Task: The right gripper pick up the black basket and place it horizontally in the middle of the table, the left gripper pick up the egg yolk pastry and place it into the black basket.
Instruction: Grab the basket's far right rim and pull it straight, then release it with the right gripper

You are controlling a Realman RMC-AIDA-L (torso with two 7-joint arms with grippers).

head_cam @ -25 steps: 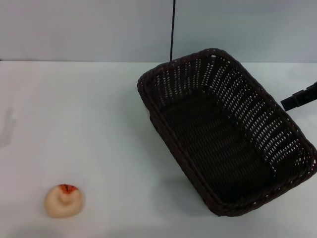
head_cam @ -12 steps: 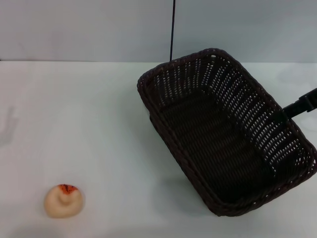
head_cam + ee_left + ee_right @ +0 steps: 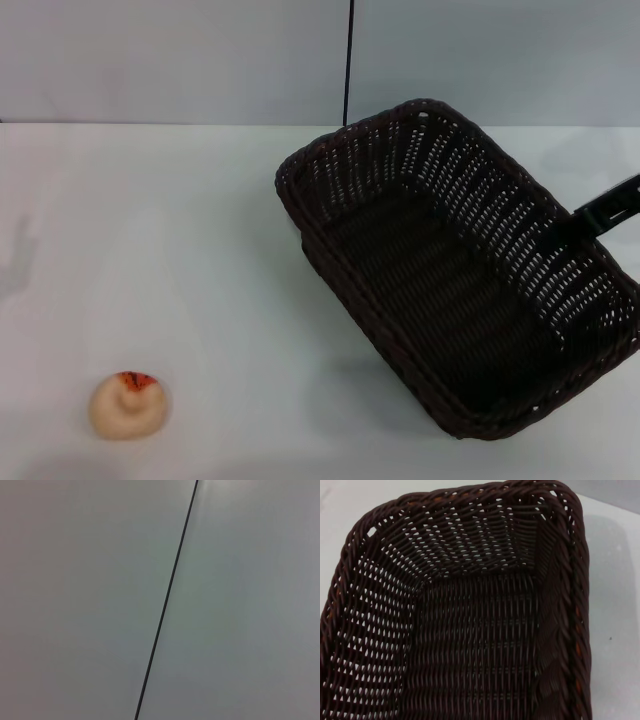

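Note:
The black basket (image 3: 450, 270) lies at an angle on the right half of the white table (image 3: 150, 250), its long side running from back-centre to front-right. My right gripper (image 3: 588, 219) reaches in from the right edge and grips the basket's right rim; only one black finger shows. The right wrist view looks down into the basket's woven inside (image 3: 470, 630). The egg yolk pastry (image 3: 129, 405), pale with an orange-red spot, sits alone at the front left. My left gripper is out of view; its wrist view shows only wall.
A thin dark vertical seam (image 3: 348, 60) runs down the pale wall behind the table and shows again in the left wrist view (image 3: 165, 600). Bare white tabletop lies between the pastry and the basket.
My right gripper has come in from the right to the basket's rim. The basket has shifted slightly, its near corner now closer to the front-right.

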